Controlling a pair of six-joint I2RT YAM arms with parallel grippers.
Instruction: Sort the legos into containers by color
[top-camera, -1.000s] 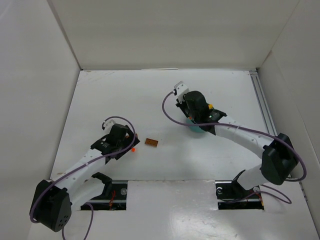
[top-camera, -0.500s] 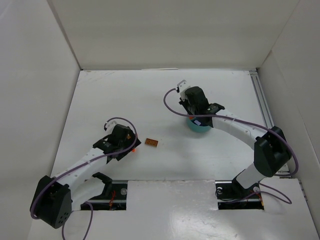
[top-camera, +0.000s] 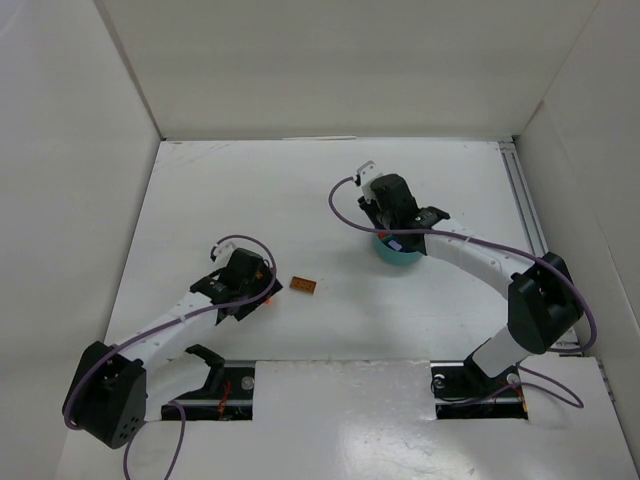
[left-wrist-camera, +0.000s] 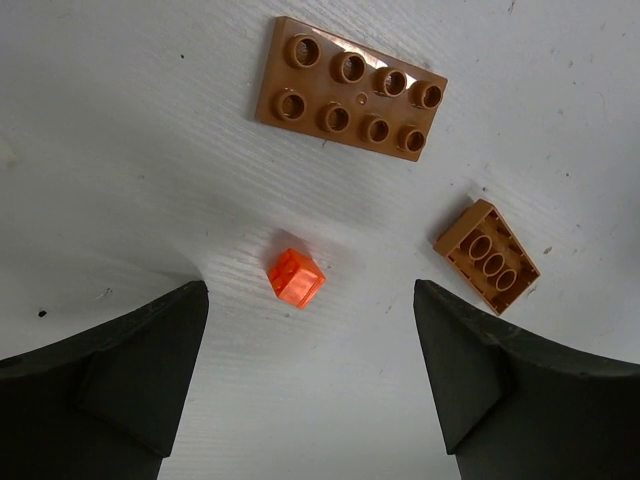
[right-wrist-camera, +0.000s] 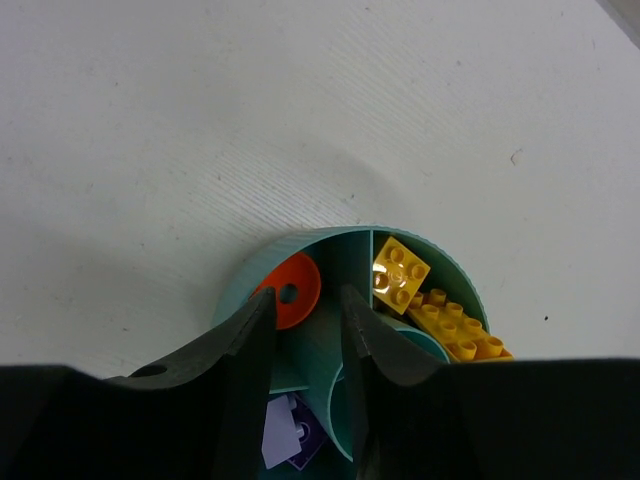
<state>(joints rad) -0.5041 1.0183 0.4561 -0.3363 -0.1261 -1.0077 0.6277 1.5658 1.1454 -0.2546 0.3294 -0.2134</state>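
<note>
White tabletop (top-camera: 250, 200); right tool (right-wrist-camera: 305, 305) now over teal tub (right-wrist-camera: 345, 255), jaws apart.

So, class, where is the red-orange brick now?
Left wrist view: the red-orange brick lies on the table between the left claw's fingers, below the brown plate.

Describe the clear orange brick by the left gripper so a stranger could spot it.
On the table, look between the open fingers of the left gripper. Of three pieces there, it is the smallest, a see-through red-orange cube, while the flat plate and slanted brick beyond are opaque brown.
</note>
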